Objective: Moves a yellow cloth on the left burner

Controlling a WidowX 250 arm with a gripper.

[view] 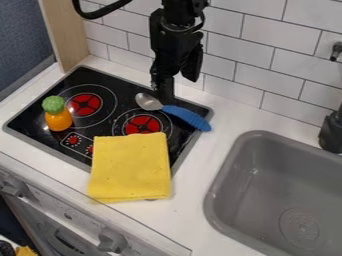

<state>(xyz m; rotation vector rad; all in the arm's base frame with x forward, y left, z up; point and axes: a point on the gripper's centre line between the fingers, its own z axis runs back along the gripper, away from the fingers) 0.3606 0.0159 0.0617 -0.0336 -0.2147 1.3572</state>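
Cloth (130,167) lies across the stove's (83,76) front edge. Orange-and-green toy (58,119) stands by the left burner (85,104). Gripper (163,94) hangs near the spoon (180,114); it is open.

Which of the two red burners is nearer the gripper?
The right burner, between the gripper and the yellow cloth; the left burner has the orange, green-topped toy beside it.

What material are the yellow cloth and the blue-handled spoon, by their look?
The yellow cloth looks like matte fabric with soft, uneven edges. The spoon has a shiny grey bowl, probably metal, and a ridged blue handle, maybe plastic or rubber.
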